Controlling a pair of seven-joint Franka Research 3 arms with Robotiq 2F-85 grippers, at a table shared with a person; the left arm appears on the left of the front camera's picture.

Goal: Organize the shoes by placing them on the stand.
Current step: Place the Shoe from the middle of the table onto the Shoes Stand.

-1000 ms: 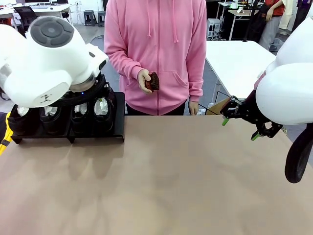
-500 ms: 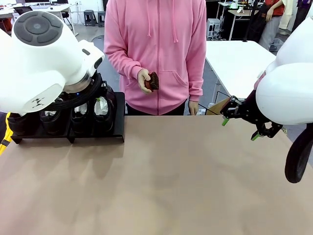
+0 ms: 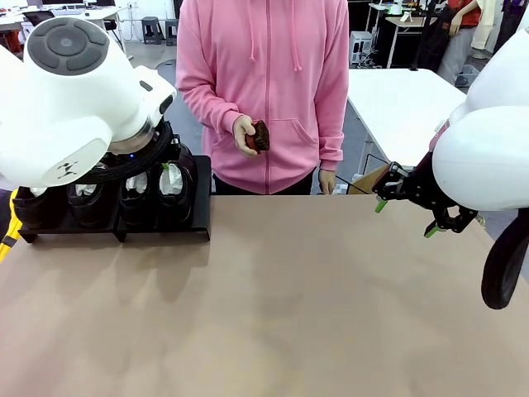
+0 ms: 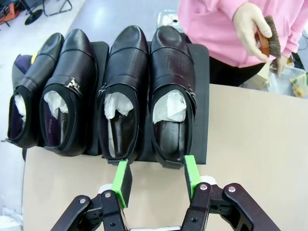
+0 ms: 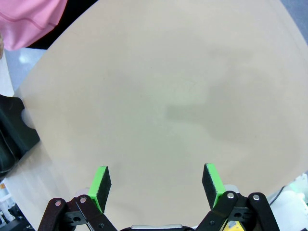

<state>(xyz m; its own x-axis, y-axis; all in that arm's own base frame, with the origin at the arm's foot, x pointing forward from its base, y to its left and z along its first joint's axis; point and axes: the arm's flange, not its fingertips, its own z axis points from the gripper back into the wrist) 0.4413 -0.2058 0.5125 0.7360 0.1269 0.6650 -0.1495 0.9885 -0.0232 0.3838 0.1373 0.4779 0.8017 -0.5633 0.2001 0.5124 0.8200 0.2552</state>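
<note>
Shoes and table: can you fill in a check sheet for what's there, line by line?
Surface: tan table, bare across the middle.
Job's things: four black shoes with white paper inside, side by side on the black stand at the robot's left.
Clutter: nothing seen.
Hands: left hand part open, holding nothing, just short of the shoe heels; right hand wide open, holding nothing, over bare table.
Cables: black cable loop on the right arm.
Surroundings: person in pink top holding a brush; white table behind.
</note>
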